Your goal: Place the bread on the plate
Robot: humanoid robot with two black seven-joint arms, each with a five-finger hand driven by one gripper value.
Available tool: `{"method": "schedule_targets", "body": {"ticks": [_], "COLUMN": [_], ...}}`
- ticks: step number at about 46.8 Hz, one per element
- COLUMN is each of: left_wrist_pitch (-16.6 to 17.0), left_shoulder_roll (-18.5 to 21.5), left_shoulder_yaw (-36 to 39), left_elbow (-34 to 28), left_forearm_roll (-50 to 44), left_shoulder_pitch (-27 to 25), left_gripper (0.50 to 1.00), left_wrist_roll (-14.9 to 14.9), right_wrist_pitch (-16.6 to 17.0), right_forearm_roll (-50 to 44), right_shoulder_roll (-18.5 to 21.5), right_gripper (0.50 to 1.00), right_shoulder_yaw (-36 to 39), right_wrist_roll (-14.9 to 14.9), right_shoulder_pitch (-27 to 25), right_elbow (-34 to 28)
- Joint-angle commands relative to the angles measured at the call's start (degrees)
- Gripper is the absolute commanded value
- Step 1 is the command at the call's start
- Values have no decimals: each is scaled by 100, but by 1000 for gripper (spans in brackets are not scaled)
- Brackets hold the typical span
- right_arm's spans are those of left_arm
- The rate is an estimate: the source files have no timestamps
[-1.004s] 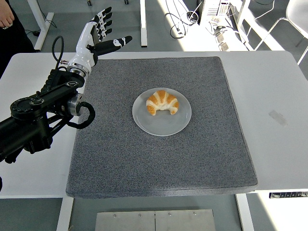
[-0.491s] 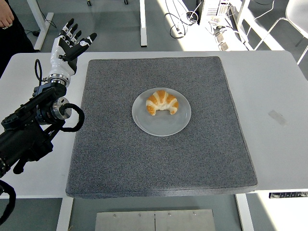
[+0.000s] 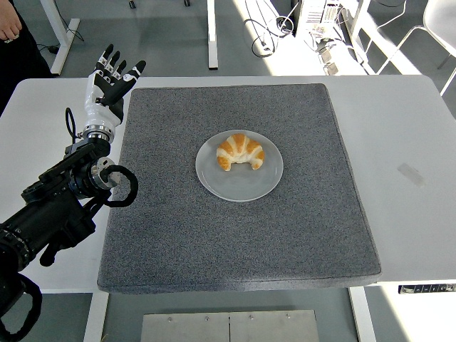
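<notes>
A golden croissant (image 3: 240, 151) lies on the grey round plate (image 3: 239, 182), toward its upper half, in the middle of the grey mat (image 3: 235, 235). My left hand (image 3: 112, 82) stands upright over the mat's far left corner, well away from the plate, fingers spread and holding nothing. Its black forearm (image 3: 60, 203) runs down to the picture's lower left. No right arm shows.
The grey mat covers most of the white table (image 3: 413, 142). A person's hand and dark sleeve (image 3: 11, 35) show at the top left corner. Table legs and cables lie on the floor beyond the far edge.
My left hand swung from over the mat's far left edge out to the left, then drifted slightly back right and down. The croissant and plate have not moved.
</notes>
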Motion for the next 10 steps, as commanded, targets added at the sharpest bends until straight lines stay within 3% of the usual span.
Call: {"method": "schedule_targets", "body": {"ticks": [1, 10], "left_wrist_pitch": [1, 1], "left_shoulder_roll": [-20, 23], "left_shoulder_yaw": [8, -10], "left_elbow": [-1, -1], "left_forearm_roll": [7, 7], "left_shoulder_pitch": [2, 2], "left_gripper": [907, 907], "left_wrist_roll": [-3, -3], "right_wrist_pitch": [0, 18], "right_forearm_roll": [0, 0], "right_shoulder_roll": [0, 0], "right_gripper": [1000, 1000], "right_shoulder_yaw": [0, 0], "right_wrist_roll": [0, 0], "right_shoulder_pitch": [0, 61], "right_elbow": [0, 61]}}
